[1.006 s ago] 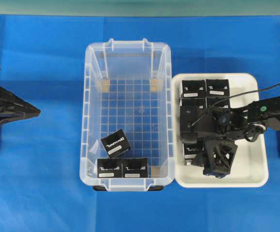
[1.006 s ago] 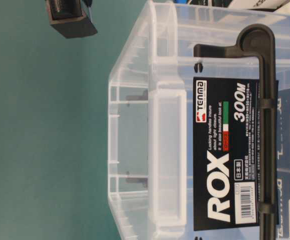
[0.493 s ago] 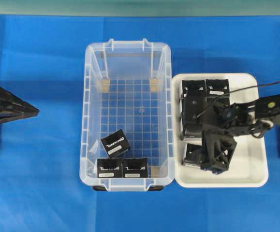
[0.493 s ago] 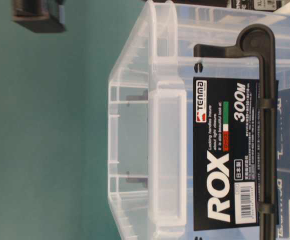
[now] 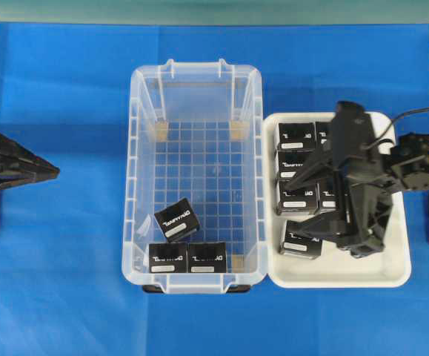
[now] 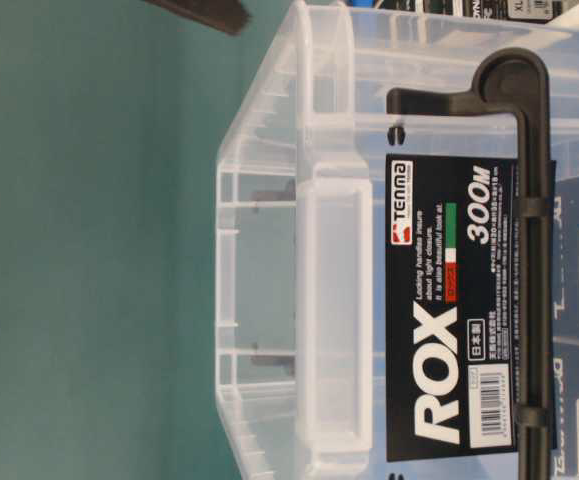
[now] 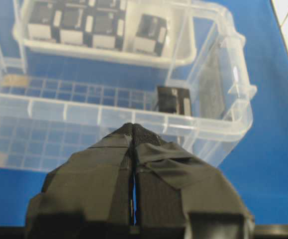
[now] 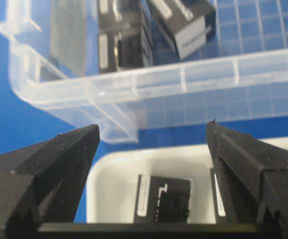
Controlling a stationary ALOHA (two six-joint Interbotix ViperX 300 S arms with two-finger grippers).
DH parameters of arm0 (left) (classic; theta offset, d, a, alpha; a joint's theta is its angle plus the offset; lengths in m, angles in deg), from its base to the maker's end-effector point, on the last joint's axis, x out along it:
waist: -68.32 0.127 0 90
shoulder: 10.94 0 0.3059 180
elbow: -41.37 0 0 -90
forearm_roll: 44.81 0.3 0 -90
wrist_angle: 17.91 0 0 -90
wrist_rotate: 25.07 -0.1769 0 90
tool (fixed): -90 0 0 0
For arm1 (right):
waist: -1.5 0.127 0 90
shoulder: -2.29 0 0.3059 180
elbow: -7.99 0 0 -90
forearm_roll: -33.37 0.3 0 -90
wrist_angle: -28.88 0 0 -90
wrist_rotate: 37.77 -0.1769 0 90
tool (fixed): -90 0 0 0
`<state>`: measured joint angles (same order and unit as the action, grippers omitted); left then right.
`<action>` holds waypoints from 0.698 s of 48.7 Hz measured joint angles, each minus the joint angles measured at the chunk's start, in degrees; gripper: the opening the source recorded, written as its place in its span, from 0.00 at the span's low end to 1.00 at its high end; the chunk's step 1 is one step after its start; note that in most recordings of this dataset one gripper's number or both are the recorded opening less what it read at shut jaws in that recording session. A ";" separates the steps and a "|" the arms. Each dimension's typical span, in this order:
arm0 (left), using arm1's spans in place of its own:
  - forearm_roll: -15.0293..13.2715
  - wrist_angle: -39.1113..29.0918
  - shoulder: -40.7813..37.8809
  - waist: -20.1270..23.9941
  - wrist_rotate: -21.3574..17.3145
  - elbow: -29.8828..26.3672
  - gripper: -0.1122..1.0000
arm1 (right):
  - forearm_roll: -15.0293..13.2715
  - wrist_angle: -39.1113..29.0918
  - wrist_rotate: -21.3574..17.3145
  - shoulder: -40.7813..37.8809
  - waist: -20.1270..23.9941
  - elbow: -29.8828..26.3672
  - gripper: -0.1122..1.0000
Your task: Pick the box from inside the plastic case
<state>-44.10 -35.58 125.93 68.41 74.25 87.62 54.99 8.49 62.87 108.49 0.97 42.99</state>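
The clear plastic case (image 5: 134, 178) stands mid-table. Three black boxes lie at its near end: one tilted box (image 5: 175, 220) and two side by side (image 5: 168, 256) (image 5: 207, 256). My right gripper (image 5: 292, 208) hovers open over the white tray (image 5: 392, 267), nothing between its fingers. In the right wrist view the open right gripper (image 8: 151, 127) frames a tray box (image 8: 163, 199), with the case (image 8: 183, 74) and its boxes (image 8: 183, 20) beyond. My left gripper (image 5: 57, 172) rests shut, left of the case; its wrist view shows the shut tips (image 7: 134, 125) facing the case wall (image 7: 84, 112) and one box (image 7: 173, 99).
Several black boxes (image 5: 297, 137) fill the tray's far and left parts; one lies apart at its front left (image 5: 301, 241). The tray (image 7: 109, 55) sits tight against the case's right side. The table-level view shows the case's labelled end wall (image 6: 329, 300).
My right gripper has risen from low over the tray's front left and now points toward the case, jaws a little wider. The box beneath it stays in the tray. The left arm is still.
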 measured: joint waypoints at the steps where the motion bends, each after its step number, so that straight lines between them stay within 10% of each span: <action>1: 0.00 -0.09 0.00 0.00 -0.09 0.00 0.07 | 0.00 0.00 0.00 0.35 0.00 0.00 0.92; 34: 0.00 -0.26 1.58 -0.09 -0.53 0.00 0.07 | 0.09 11.25 1.05 17.58 0.00 1.49 0.92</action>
<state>-44.10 -35.84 127.51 68.32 73.72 87.62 55.08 19.74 63.92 126.07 0.97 44.48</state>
